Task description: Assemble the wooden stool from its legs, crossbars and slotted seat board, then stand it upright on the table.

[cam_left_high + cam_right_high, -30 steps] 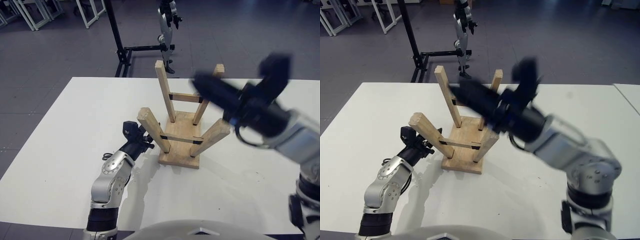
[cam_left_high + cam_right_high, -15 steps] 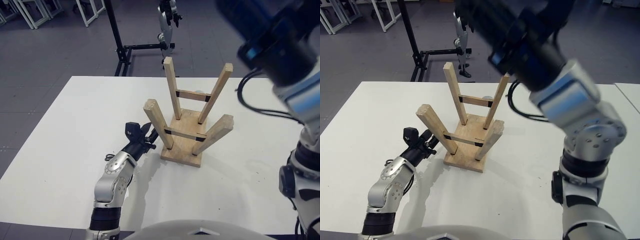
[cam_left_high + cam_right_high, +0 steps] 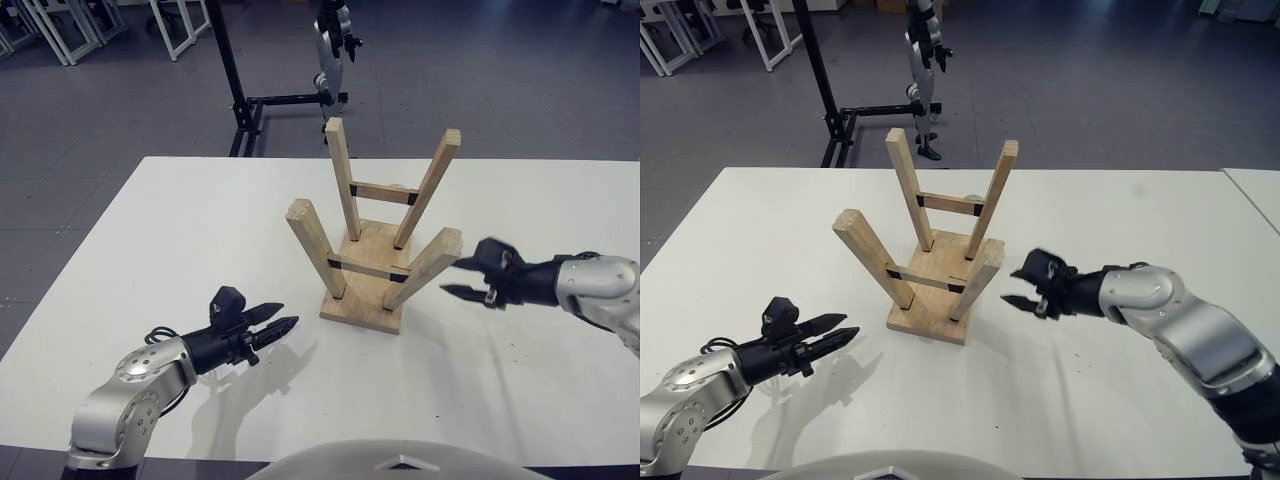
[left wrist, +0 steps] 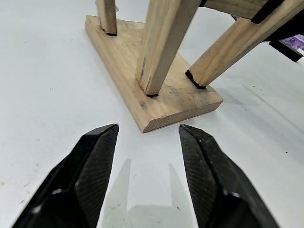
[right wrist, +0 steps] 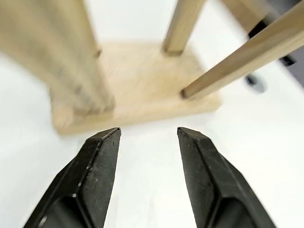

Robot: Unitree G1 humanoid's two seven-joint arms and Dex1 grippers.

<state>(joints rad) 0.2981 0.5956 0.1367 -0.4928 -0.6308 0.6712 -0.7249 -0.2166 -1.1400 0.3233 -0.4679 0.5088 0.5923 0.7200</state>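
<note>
As the stool (image 3: pixel 365 270) sits upside down on the table (image 3: pixel 180 230), seat board (image 3: pixel 362 305) flat and legs (image 3: pixel 343 180) splaying upward, it lies between my two grippers. My right gripper (image 3: pixel 450 276), fingers spread and empty, hovers just beside the tip of the near right leg (image 3: pixel 425 268) and is the nearer. My left gripper (image 3: pixel 290 318), likewise spread and empty, points at the board's near corner from farther off.
</note>
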